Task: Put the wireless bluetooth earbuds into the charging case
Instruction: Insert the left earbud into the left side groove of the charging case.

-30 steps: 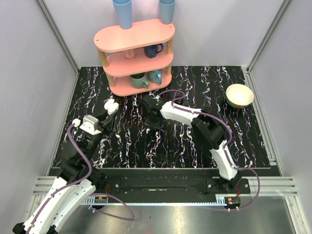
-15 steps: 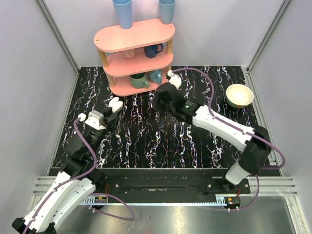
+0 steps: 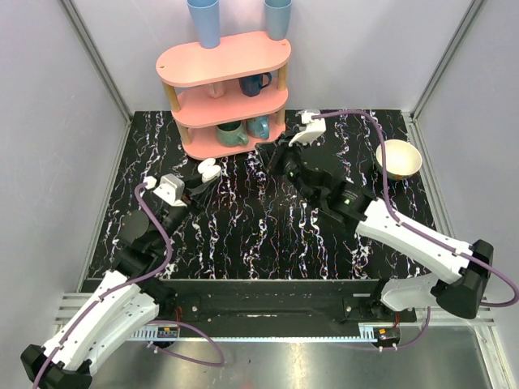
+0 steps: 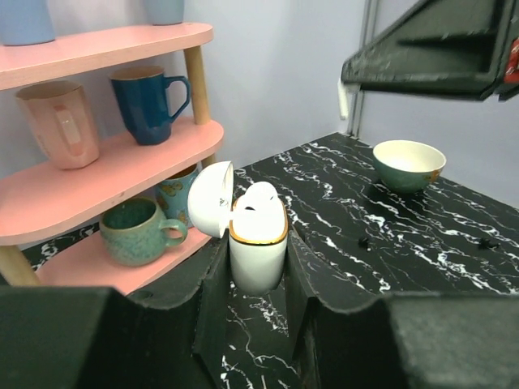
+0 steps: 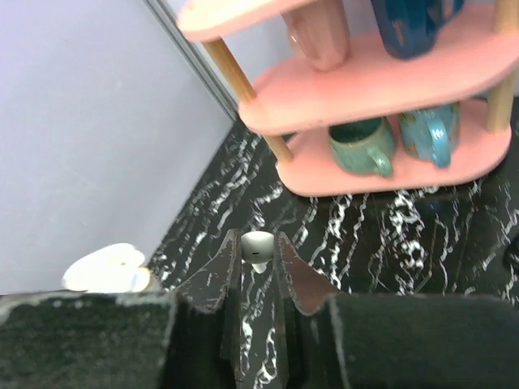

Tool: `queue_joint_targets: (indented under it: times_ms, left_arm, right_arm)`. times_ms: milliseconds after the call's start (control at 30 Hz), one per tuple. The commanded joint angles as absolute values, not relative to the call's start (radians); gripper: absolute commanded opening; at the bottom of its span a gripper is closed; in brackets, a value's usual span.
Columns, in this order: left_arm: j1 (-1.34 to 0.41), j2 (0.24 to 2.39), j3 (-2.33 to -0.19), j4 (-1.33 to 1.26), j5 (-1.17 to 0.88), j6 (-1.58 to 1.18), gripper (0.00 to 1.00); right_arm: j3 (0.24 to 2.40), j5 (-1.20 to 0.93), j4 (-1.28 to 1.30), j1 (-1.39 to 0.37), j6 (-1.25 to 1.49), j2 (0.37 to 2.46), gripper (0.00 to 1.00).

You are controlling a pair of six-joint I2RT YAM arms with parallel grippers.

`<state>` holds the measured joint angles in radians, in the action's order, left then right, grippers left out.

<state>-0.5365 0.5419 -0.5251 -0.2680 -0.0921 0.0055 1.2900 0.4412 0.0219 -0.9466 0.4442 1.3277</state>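
Observation:
My left gripper (image 3: 206,175) is shut on the charging case (image 4: 257,253), a white case with a gold rim, held upright above the table with its lid (image 4: 211,198) open to the left. A white earbud (image 4: 260,197) shows in the case's top. The case also shows in the top view (image 3: 210,170). My right gripper (image 5: 258,250) is shut on the other earbud (image 5: 258,245), pinched between the fingertips in the air. In the top view the right gripper (image 3: 272,157) is right of the case, near the shelf's foot. The case appears blurred at the left of the right wrist view (image 5: 105,269).
A pink three-tier shelf (image 3: 224,61) with several mugs stands at the back, close behind both grippers. Two blue cups (image 3: 203,20) stand on its top. A cream bowl (image 3: 398,159) sits at the back right. The table (image 3: 268,235) is black marble with white streaks.
My right arm has lifted off the table's middle and swung back towards the shelf with the earbud. My left gripper has carried the case to the right and farther back.

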Motion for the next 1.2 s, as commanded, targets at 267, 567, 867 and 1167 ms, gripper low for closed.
queue_joint_targets:
  times_ms: [267, 567, 867, 1167]
  left_arm:
    - [-0.537, 0.603, -0.502, -0.600, -0.247, -0.083, 0.00]
    - [-0.537, 0.661, -0.460, -0.790, -0.285, -0.121, 0.00]
    - [-0.538, 0.693, -0.443, -0.896, -0.293, -0.156, 0.00]
    - [-0.538, 0.704, -0.440, -0.925, -0.333, -0.152, 0.00]
  right_arm:
    - [1.253, 0.316, -0.305, -1.000, 0.321, 1.233, 0.00]
    - [1.238, 0.198, -0.390, -1.055, 0.304, 1.242, 0.00]
    - [1.261, 0.117, -0.368, -1.077, 0.296, 1.287, 0.00]
    - [1.281, 0.091, -0.330, -1.089, 0.296, 1.313, 0.00]
